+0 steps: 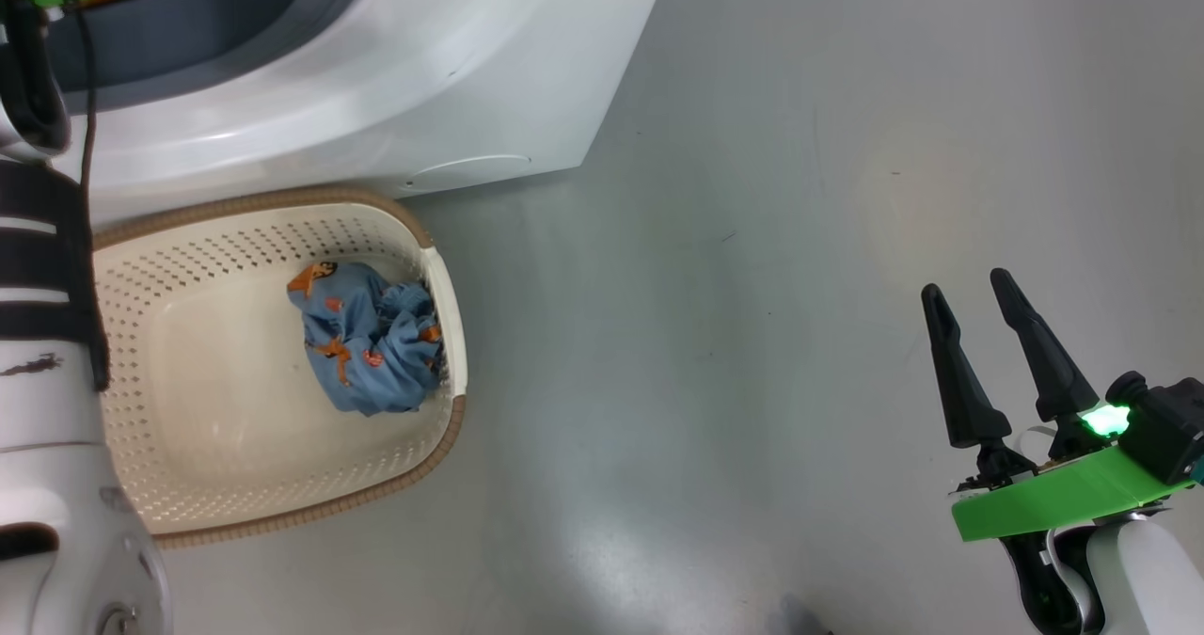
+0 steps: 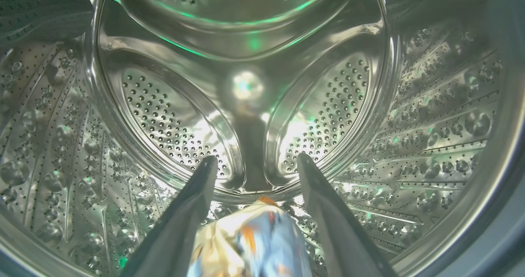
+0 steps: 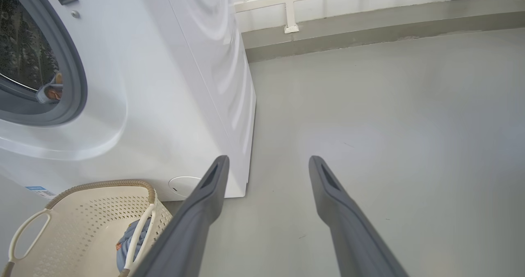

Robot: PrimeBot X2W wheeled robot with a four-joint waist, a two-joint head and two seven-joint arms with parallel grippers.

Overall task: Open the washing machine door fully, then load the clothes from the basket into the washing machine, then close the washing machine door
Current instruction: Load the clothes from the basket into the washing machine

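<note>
We log left gripper [image 2: 256,157] jaws wide inside washing machine [image 2: 430,125], garment [image 2: 250,240] between them; right gripper [image 1: 965,282] wide too; basket [image 1: 254,200] clothes [image 1: 367,343] lie to its left.

1. The clothes [image 2: 250,240], 6 o'clock in the left wrist view: blurred, cut by the bottom edge.
2. The basket [image 1: 282,200], 9 o'clock side in the head view: hidden behind the left arm [image 1: 47,334].
3. Lettering on the washing machine [image 3: 164,84]: unreadably small.
</note>
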